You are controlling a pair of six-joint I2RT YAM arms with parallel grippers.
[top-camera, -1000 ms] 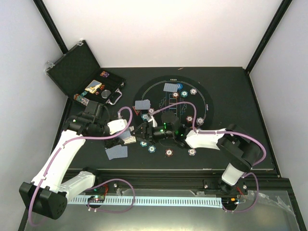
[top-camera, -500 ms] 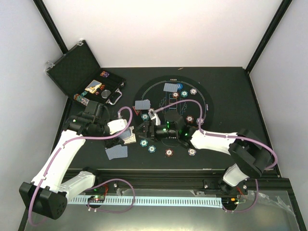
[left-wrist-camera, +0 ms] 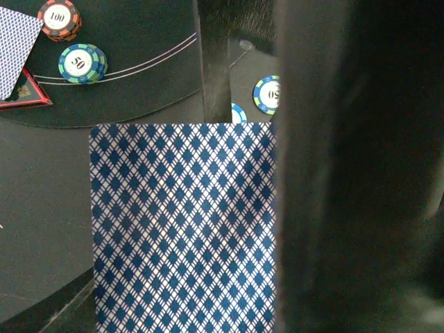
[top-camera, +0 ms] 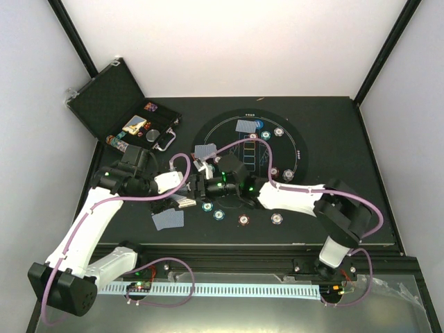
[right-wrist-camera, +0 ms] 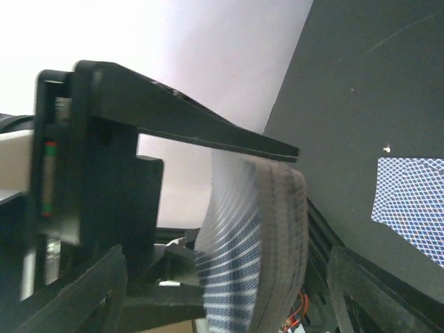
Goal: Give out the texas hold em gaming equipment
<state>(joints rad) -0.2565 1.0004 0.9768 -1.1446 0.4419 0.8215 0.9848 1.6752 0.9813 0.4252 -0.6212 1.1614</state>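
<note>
My left gripper (top-camera: 184,199) is shut on a deck of blue-patterned playing cards (left-wrist-camera: 184,229) and holds it at the mat's left edge; one dark finger (left-wrist-camera: 347,173) lies along the deck. My right gripper (top-camera: 200,184) is open, with its fingers (right-wrist-camera: 76,291) on either side of that deck (right-wrist-camera: 263,243), which shows edge-on. Dealt cards lie on the table and mat (top-camera: 246,125) (top-camera: 206,150) (top-camera: 168,219). Poker chips (top-camera: 219,214) (top-camera: 243,220) (top-camera: 277,218) sit on the mat. A red triangle marker (left-wrist-camera: 21,97) lies beside a red chip (left-wrist-camera: 59,17) and a teal chip (left-wrist-camera: 82,62).
The open black case (top-camera: 121,104) with more chips stands at the back left. The round black printed mat (top-camera: 300,149) covers the table's middle. Purple cables loop over both arms. A white slotted rail (top-camera: 229,288) runs along the near edge.
My right gripper has moved left across the mat to the deck held in my left gripper. The left arm has stayed still.
</note>
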